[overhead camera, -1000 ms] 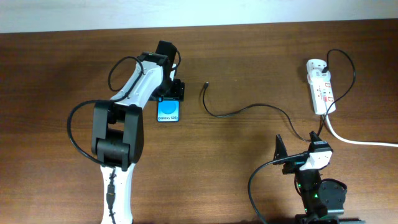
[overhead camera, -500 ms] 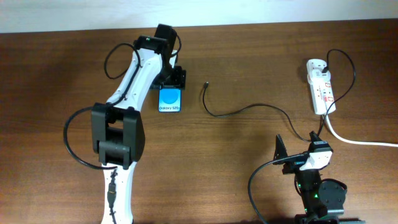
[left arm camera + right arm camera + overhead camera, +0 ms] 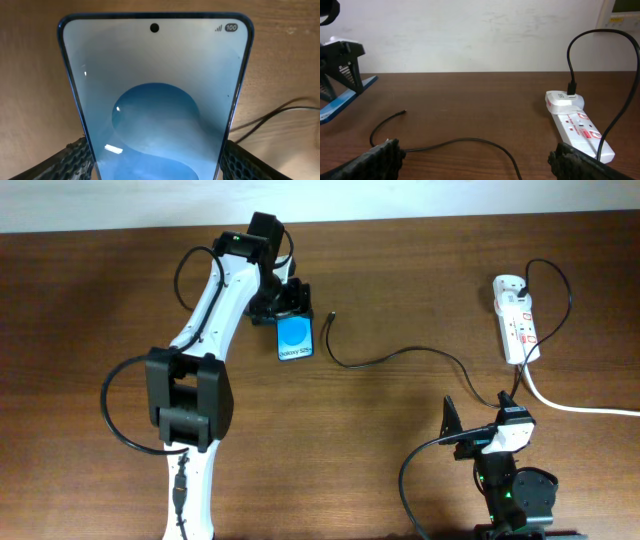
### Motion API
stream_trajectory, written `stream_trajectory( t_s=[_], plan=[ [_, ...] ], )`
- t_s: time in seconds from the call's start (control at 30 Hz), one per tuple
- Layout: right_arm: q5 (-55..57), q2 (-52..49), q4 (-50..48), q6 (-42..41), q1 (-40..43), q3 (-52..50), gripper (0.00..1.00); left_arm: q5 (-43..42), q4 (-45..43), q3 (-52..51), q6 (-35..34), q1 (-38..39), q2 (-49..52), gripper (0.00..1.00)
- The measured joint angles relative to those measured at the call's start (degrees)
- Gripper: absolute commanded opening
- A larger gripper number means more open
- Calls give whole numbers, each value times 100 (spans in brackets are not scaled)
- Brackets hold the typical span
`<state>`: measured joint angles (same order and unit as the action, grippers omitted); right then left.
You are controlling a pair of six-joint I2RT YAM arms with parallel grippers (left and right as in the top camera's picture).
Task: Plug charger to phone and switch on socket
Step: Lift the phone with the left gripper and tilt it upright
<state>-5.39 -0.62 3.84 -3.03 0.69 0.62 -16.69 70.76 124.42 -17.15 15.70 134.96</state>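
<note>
Blue-screened phone (image 3: 155, 100), "100" top right

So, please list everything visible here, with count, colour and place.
phone: one, black frame, blue screen, tilted in the left gripper
charger cable: one, thin black, curving from beside the phone toward the right gripper
power strip: one, white with red marks, far right
black plug: one, in the strip's far end
mains cord: one, thick white, leaving at the right edge
table: one, brown wood
left gripper: one, black, shut on the phone
right gripper: one, black, open, near edge, right
</note>
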Motion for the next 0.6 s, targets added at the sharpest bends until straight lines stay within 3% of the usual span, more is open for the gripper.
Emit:
stream_trajectory(
  t_s=[0.17, 0.47, 0.6],
  plan=[
    [2, 0, 0, -2, 0, -2, 98, -326, 393, 0, -1307, -2, 0, 0],
    [0, 0, 0, -2, 0, 0, 98, -2000, 597, 0, -1637, -46, 0, 0],
    [2, 0, 0, -7, 0, 0, 98, -2264, 907, 4, -2457, -188, 0, 0]
  ],
)
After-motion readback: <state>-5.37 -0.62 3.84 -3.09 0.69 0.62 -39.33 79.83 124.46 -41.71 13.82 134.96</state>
